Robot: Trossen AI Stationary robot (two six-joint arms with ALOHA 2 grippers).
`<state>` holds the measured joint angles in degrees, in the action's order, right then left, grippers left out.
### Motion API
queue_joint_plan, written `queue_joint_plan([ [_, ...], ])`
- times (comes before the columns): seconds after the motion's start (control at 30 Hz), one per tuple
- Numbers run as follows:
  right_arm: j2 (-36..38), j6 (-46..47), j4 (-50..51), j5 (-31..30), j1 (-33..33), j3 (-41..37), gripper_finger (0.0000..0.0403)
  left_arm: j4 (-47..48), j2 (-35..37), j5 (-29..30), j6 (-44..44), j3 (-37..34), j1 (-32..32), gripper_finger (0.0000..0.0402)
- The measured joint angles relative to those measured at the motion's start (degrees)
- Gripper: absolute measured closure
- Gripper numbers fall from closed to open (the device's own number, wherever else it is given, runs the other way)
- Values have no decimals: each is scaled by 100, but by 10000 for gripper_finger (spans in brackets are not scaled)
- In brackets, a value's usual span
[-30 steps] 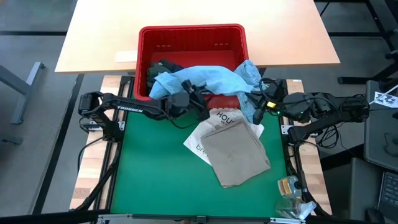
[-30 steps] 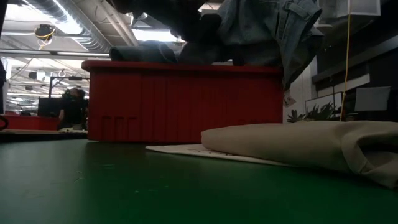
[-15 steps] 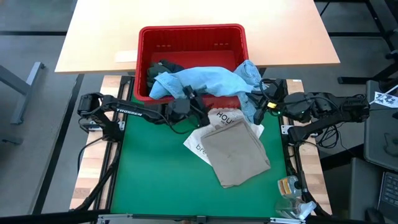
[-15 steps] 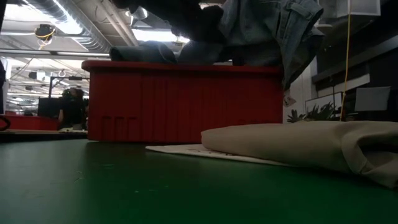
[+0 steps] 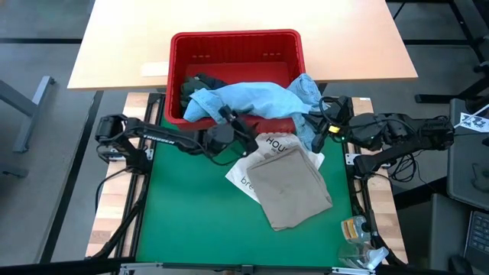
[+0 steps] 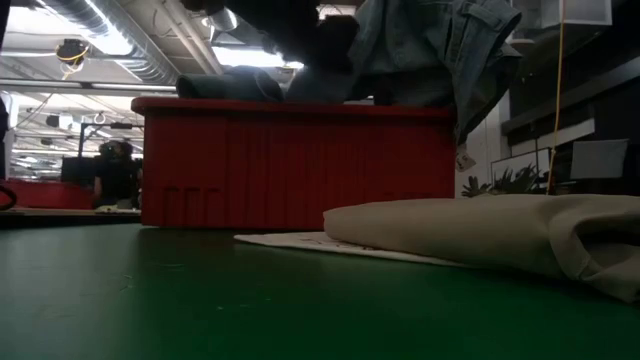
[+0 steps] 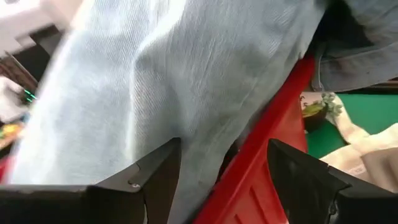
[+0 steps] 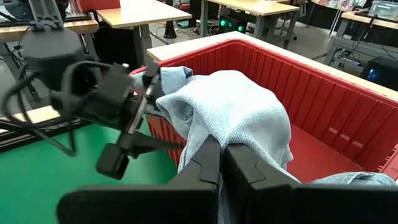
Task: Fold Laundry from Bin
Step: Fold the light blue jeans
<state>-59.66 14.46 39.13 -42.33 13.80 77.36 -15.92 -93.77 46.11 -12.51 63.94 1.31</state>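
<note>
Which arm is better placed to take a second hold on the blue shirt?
The left. Its tool is open at the blue shirt over the bin's front rim; the right tool is already shut on the shirt.

You can read only a little here. On the white tote bag (image 5: 256, 156), lying under the folded beige garment (image 5: 290, 188), the letters "HOU" show near the top edge and "bre" at its lower corner. White lettering runs along the left arm (image 5: 164, 137), reading "TROSSEN".
</note>
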Motion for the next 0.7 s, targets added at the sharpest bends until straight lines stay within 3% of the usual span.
queue_joint_plan([
  [0.2, -2, 0, 0, 0, 4, 0, 398, -37, -210, -533, 349, 0, 278, 169],
  [0.53, -2, 0, -4, 96, 4, 0, 398, -319, -427, -536, 340, 0, 563, 173],
  [0.7, -2, 0, -7, 97, 4, 0, 398, -611, -427, -554, 306, 0, 696, 204],
])
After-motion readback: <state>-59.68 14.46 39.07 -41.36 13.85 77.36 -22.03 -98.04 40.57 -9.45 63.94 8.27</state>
